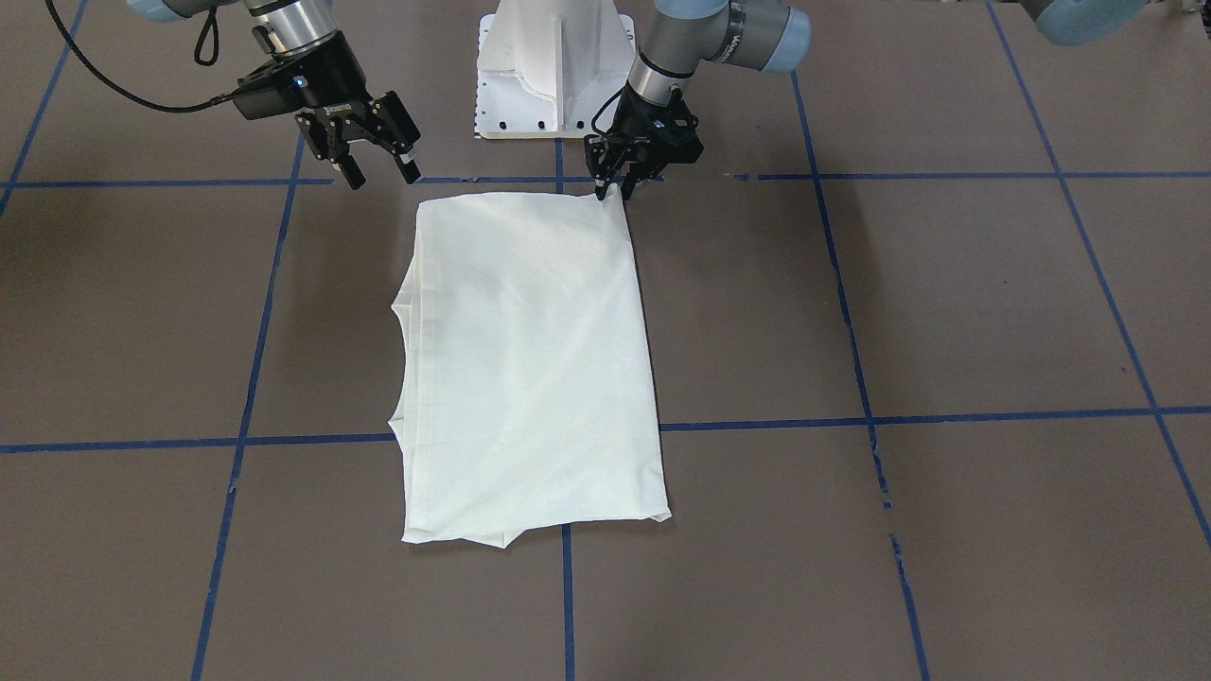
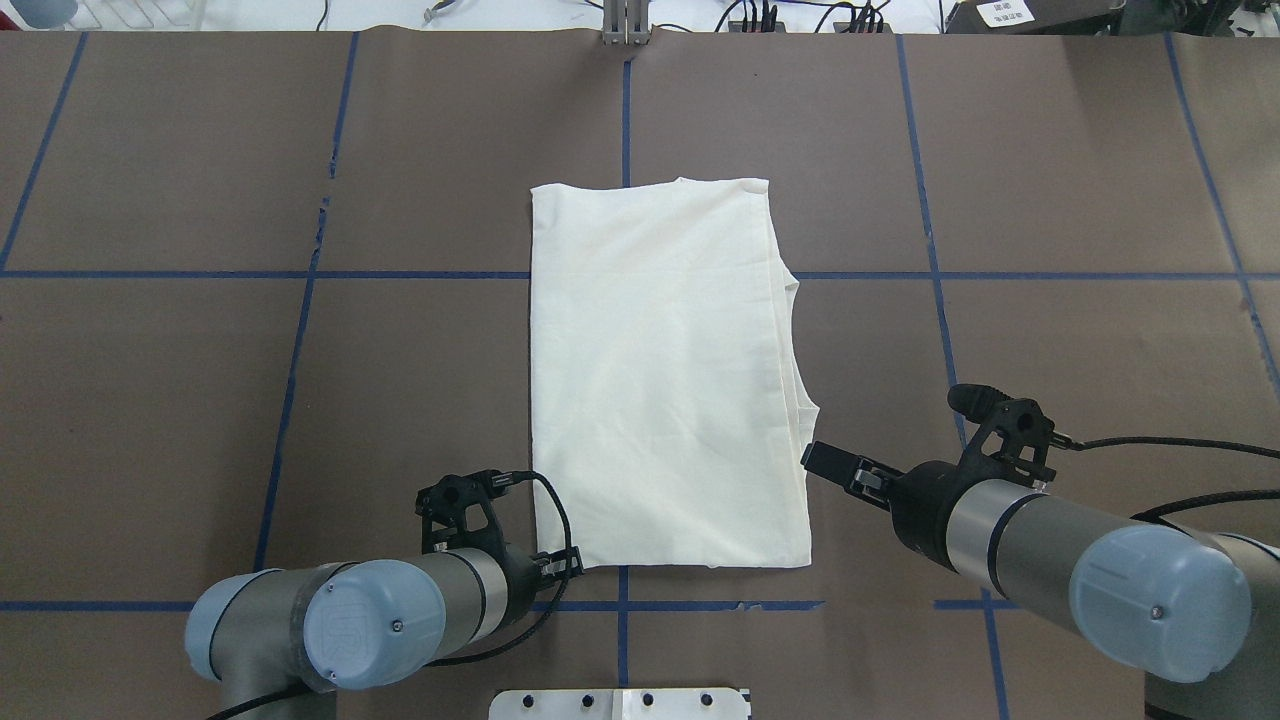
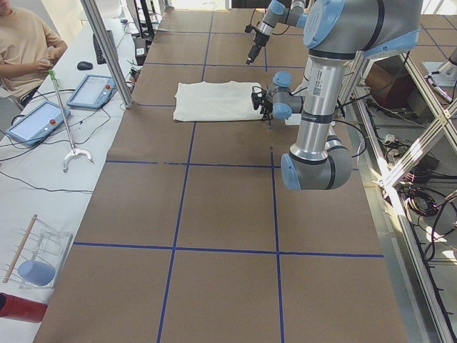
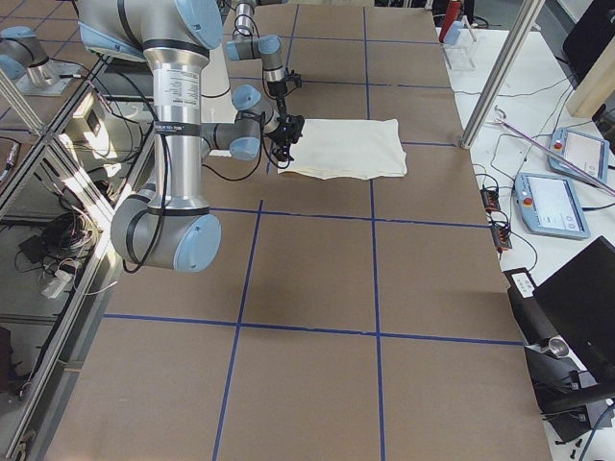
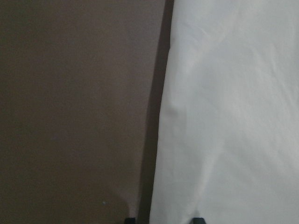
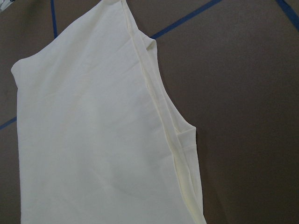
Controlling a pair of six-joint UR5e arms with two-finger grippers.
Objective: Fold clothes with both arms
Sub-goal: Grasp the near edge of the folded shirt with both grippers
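Observation:
The cream-white shirt (image 1: 530, 369) lies folded into a rectangle in the middle of the table, plain side up, with no print showing. It also shows in the overhead view (image 2: 660, 380). Its layered edges face the robot's right (image 6: 159, 98). My left gripper (image 1: 613, 192) stands at the shirt's near corner on the robot's left, its fingers close together with the slightly raised corner between them. The left wrist view shows the cloth edge (image 5: 163, 116) running between the fingertips. My right gripper (image 1: 380, 173) is open and empty, above the table just off the other near corner.
The white pedestal base (image 1: 553, 76) stands right behind the shirt's near edge. Blue tape lines (image 1: 851, 416) cross the brown table. An operator (image 3: 25, 50) sits beyond the far edge, with tablets (image 3: 89, 89) and cables on a side bench.

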